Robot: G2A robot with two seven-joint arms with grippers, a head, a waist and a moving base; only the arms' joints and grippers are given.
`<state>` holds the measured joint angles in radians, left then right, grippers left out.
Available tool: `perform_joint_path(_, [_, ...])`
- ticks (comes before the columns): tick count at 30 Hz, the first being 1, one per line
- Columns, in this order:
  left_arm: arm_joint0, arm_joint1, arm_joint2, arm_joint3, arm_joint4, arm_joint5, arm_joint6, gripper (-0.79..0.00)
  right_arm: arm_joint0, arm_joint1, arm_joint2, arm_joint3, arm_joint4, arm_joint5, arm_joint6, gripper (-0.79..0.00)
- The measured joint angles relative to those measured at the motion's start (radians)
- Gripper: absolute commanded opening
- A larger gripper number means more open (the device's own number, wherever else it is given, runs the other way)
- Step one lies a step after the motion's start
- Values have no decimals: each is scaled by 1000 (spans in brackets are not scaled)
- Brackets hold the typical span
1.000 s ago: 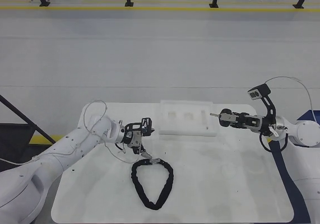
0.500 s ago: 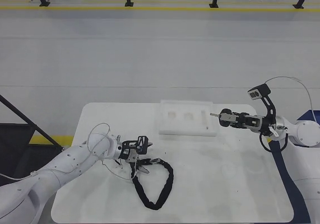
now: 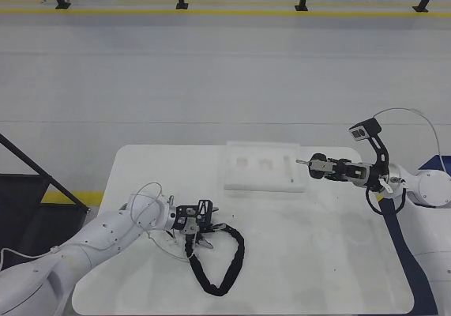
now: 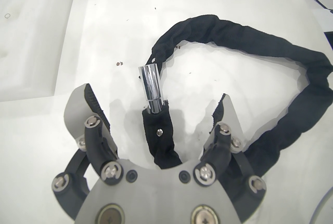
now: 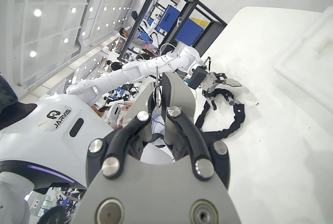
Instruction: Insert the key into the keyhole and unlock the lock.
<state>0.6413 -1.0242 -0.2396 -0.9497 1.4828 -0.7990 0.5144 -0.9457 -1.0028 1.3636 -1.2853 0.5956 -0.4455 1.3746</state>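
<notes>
Chrome lock cylinder (image 4: 151, 84) inside open left end effector (image 4: 153, 93); right end effector (image 3: 314, 163) grips key (image 3: 301, 162).

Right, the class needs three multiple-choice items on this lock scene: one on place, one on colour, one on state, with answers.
1. Where does the black fabric-sleeved chain lock lie? A on the floor; B on the white table; C in a drawer.
2. Its metal cylinder is: A chrome silver; B red; C blue.
3. The right end effector is: A open; B shut on the chain; C shut on the thin metal key.
Answers: B, the chain rests on the tabletop; A, the cylinder gleams silver; C, the key sits clamped in it.
</notes>
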Motion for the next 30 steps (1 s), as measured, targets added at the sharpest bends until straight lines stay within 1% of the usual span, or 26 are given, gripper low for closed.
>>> perform_joint_path(2, [2,-6,-3,7,8,2,-2,-409,0,0,0,0,0,0,0,-785])
perform_joint_path(4, [4,-12,-6,17,16,4,-2,-462,0,0,0,0,0,0,0,-785])
perform_joint_path(5, [5,-15,-7,21,19,4,-3,-517,0,0,0,0,0,0,0,-785])
perform_joint_path(6, [6,-19,-8,26,23,3,-3,-588,0,0,0,0,0,0,0,-785])
perform_joint_path(7, [6,-21,-10,30,27,1,-4,-677,0,0,0,0,0,0,0,-785])
perform_joint_path(9, [7,-27,-13,37,35,-1,-6,-785,0,0,0,0,0,0,0,-785])
perform_joint_path(17, [4,-46,-36,61,29,-17,-22,-785,0,0,0,0,0,0,0,-785])
perform_joint_path(22, [-8,-53,-70,57,-16,-51,-26,-785,0,0,0,0,0,0,0,-785])
perform_joint_path(26, [-17,-47,-104,37,-48,-84,-1,-785,0,0,0,0,0,0,0,-785])
perform_joint_path(30, [-18,-30,-144,-5,-64,-133,67,-785,0,0,0,0,0,0,0,-785])
